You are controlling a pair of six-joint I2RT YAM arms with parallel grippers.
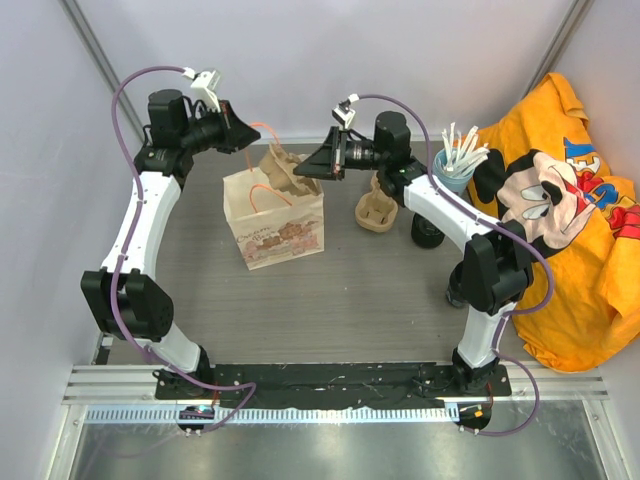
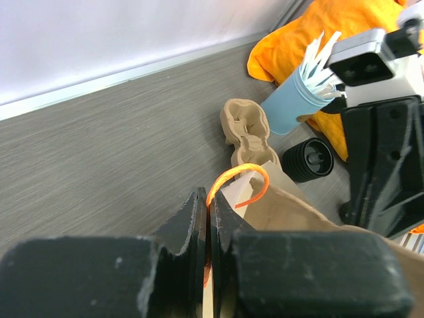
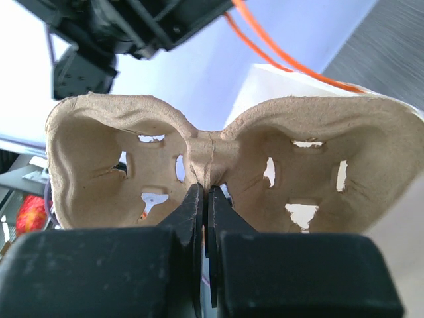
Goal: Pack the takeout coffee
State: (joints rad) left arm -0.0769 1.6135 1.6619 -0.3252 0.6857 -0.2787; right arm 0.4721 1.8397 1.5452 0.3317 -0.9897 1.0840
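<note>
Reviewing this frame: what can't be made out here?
- Inside of the paper bag: top view, covered by the cardboard carrier held in the right gripper.
- The black cup: top view, right arm covers part; left wrist view too small to tell lid from open top.
- A dark object by the right arm's elbow: top view, mostly hidden.
- The left gripper: left wrist view, its fingers hide whether it pinches the bag's handle or rim.

A bag (image 1: 275,228) is stood upright on the table (image 1: 350,310). Its orange handle (image 1: 262,128) is pinched by the left claw (image 1: 248,138), and a carrier (image 1: 283,172) is held over its mouth by the right claw (image 1: 308,172). A second carrier (image 1: 378,210) is laid nearby, to the right.
</note>
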